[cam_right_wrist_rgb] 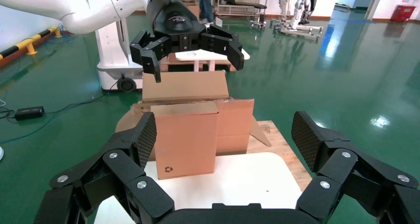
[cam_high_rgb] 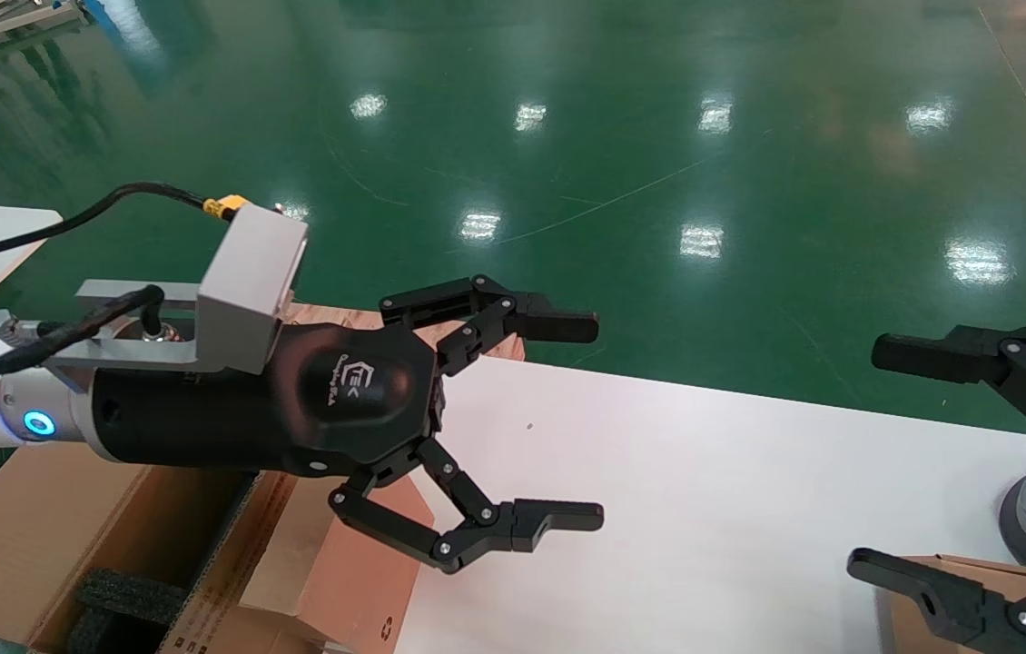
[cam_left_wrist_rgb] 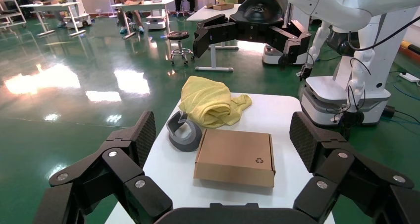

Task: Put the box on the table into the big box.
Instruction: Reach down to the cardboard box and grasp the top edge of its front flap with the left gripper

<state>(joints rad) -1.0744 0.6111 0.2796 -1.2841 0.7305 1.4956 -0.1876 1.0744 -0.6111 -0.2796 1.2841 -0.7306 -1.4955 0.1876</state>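
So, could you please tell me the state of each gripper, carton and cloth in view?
left gripper: open, holding nothing.
right gripper: open, holding nothing.
box: closed, standing on end at the edge of the table, not gripped.
big box: flaps open.
small carton: closed, lying flat on the table.
yellow cloth: crumpled on the table.

A pale logo with a line of small lettering under it sits on the black housing of the left gripper (cam_high_rgb: 513, 422), left of centre in the head view; the lettering is too small to read. A small black recycling mark shows on the box (cam_high_rgb: 359, 590) at the bottom of that view, and on the flat carton (cam_left_wrist_rgb: 236, 156) on the table (cam_left_wrist_rgb: 277, 110). Small black print runs along a flap of the big box (cam_high_rgb: 204, 599), unreadable.
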